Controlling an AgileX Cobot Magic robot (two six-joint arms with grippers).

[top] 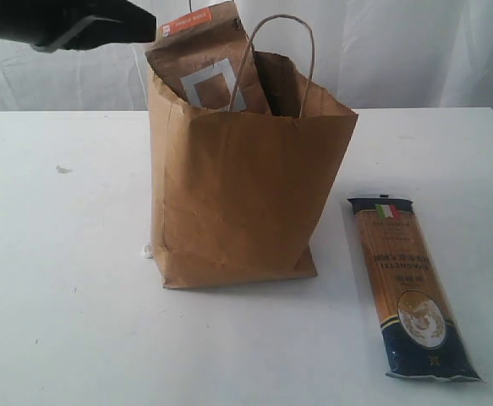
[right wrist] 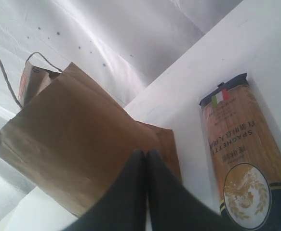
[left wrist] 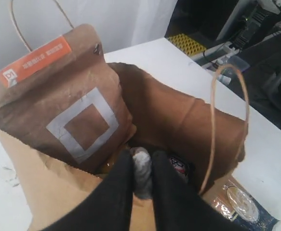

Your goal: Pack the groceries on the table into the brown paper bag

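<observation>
Brown paper bag [top: 238, 203] stood upright mid-table [top: 60, 296], and the brown pouch with orange label [top: 199, 59] poked out of its mouth at eleven o'clock. The long pasta pack [top: 407, 288] lay flat at the bag's four o'clock, apart from it. Left of the mouth hung the left gripper [left wrist: 142, 156], its fingers nearly together about a pale lump [left wrist: 141, 169]; whether they pinched it I could not tell. The right gripper [right wrist: 146, 154] was pressed together, empty.
</observation>
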